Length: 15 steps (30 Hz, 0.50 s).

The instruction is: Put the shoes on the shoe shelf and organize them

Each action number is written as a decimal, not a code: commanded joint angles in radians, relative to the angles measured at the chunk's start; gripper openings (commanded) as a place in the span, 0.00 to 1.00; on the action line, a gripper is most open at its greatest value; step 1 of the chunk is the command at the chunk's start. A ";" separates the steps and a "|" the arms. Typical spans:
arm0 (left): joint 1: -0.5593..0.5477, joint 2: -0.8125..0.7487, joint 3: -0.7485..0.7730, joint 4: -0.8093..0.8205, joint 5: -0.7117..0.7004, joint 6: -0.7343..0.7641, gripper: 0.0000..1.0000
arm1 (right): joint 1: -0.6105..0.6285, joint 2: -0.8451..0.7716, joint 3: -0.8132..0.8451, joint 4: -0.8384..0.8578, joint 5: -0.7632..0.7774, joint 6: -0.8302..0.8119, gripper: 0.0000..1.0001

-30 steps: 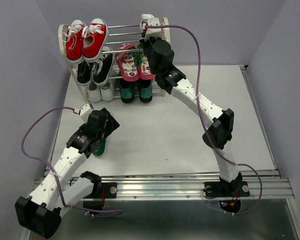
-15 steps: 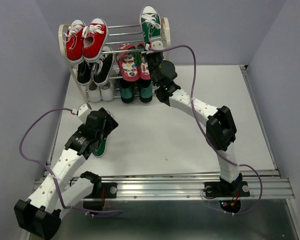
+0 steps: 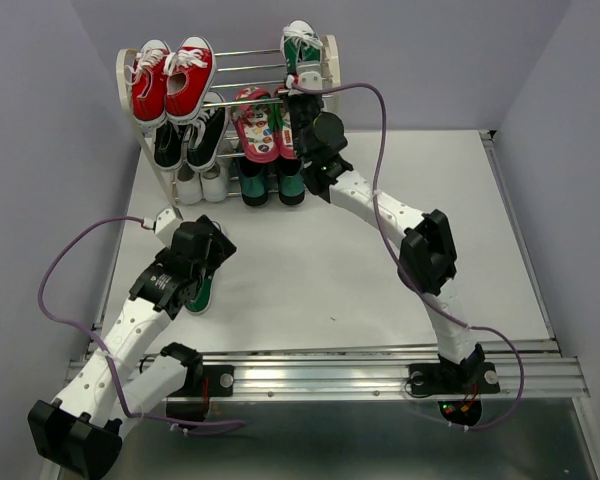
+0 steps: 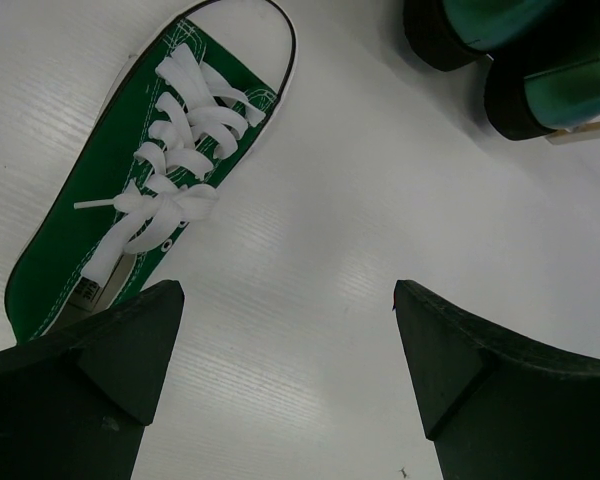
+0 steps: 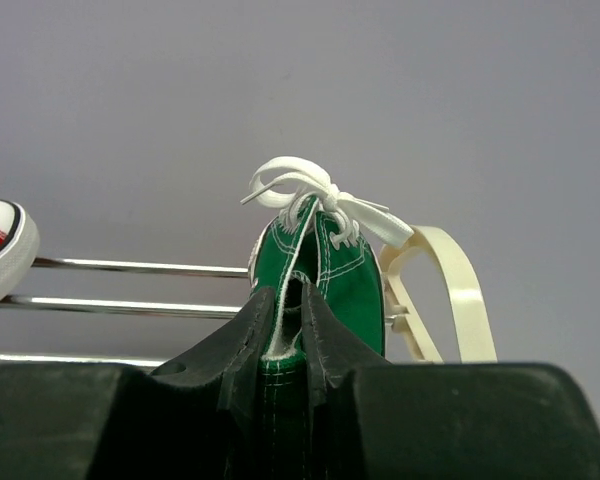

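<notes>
Shoe in hand: one green sneaker [image 3: 302, 48] is held at the right end of the top tier of the shoe shelf [image 3: 332, 58], well apart from the red sneakers [image 3: 172, 80] at the left end. Whether its sole is borne by the chrome rods [image 5: 130, 266] cannot be told.
Grip: the right gripper [image 5: 288, 300] is clamped across the heel, with one finger on each outer side.
Step in hand: the seating of this shoe on the top tier, as judged.
Seating: the shoe is best lowered until two rods carry it, parallel to the red pair, with room left beside it for its mate.
Release: the jaws are best opened only once the weight is taken, and both fingers drawn straight back (a sideways pull could drag the heel off).
Risk: the rods are smooth and gapped, so a shoe set askew may slide off. The side frame [image 5: 470, 300] lies close on the right.
Mate: the second green sneaker [image 4: 145, 190] lies on the table [image 3: 310, 290], its toe towards the loafers [image 4: 520, 60].
Left arm: the left gripper [image 4: 285, 292] hovers above it, fingers spread wide with nothing held.
Filled places: the flip-flops [image 3: 260, 128] are set above the loafers.
</notes>
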 commanded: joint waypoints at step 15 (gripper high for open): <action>0.013 -0.018 -0.018 0.020 -0.026 -0.003 0.99 | -0.045 0.040 0.137 -0.018 -0.035 0.038 0.01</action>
